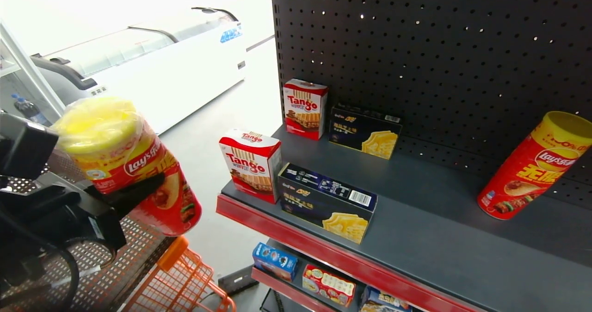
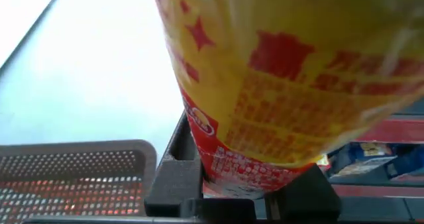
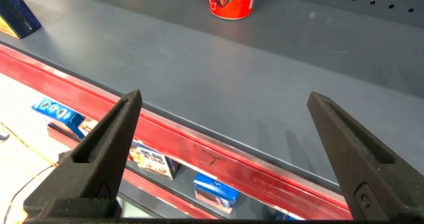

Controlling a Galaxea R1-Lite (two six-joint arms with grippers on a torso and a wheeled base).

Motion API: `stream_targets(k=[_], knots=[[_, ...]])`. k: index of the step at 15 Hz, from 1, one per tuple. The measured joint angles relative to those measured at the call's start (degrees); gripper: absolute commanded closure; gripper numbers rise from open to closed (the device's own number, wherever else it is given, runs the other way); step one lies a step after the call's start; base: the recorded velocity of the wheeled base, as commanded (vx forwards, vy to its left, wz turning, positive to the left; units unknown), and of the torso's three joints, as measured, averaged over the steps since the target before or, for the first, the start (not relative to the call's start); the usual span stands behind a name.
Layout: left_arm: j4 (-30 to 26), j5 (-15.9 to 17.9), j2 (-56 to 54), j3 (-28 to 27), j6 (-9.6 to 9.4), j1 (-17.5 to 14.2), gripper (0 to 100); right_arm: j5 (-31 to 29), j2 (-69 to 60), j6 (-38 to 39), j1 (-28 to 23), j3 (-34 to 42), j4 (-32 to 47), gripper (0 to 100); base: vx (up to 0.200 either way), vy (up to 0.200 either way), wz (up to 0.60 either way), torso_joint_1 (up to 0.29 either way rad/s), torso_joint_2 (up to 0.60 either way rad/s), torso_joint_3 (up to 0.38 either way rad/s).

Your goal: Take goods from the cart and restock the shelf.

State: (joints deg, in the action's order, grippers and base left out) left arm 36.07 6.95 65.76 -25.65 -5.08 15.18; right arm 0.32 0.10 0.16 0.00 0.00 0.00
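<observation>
Red-and-yellow cardboard is the thing to manage here. The left gripper (image 1: pixel 134 189) is pinching a chips can (image 1: pixel 132 164) around its lower half. The can hangs tilted, lid uppermost, above the orange cart (image 1: pixel 185 275) and well to the left of the shelf (image 1: pixel 439 238). The step in hand looks like the carry across. The front left corner of the shelf is crowded by a wafer box (image 1: pixel 252 164) and a dark flat box (image 1: pixel 328 201), so the can should probably pass over them and not try to squeeze between them. The best landing spot seems to be the bare grey stretch between those boxes and the matching can (image 1: pixel 536 166) standing near the pegboard back (image 1: pixel 439 48). The wrapper looks glossy and the grip sits low on a tall body, so a quick swing could let the can pivot in the jaws. A slow, level move is safer. It should be brought upright before it descends, set flat on its base, and let go only once the shelf bears it. The right gripper (image 3: pixel 225 151) hangs with its fingers spread wide over the shelf's red front edge, beside that bare stretch, so the path should stay clear of it.
</observation>
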Motion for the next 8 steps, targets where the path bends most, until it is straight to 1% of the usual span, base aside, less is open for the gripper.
stream_targets(k=[2,4,5,6,7,8], knots=[[-0.24,0.09,-1.56,0.07,0.77,2.57,100,0.00,0.00,0.02,0.00,0.00,0.00,0,0.000,0.000,0.00,0.000,0.00,0.000],[0.02,0.55,-2.22,0.02,1.01,4.88,100,0.01,0.00,0.02,0.00,0.00,0.00,0,0.000,0.000,0.00,0.000,0.00,0.000],[0.06,1.61,-2.39,0.22,1.21,6.81,100,0.01,0.00,0.00,0.00,0.00,0.00,0,0.000,0.000,0.00,0.000,0.00,0.000],[0.05,4.22,-2.50,0.55,1.74,9.07,100,0.00,0.00,-0.02,0.00,0.00,0.00,0,0.000,0.000,0.00,0.000,0.00,0.000],[0.06,5.30,-2.54,0.79,2.05,10.48,100,0.00,0.00,-0.02,0.00,0.00,0.00,0,0.000,0.000,0.00,0.000,0.00,0.000],[-0.20,6.73,-2.52,0.82,2.71,11.25,100,0.00,0.00,0.00,0.00,0.00,0.00,0,0.000,0.000,0.00,0.000,0.00,0.000]])
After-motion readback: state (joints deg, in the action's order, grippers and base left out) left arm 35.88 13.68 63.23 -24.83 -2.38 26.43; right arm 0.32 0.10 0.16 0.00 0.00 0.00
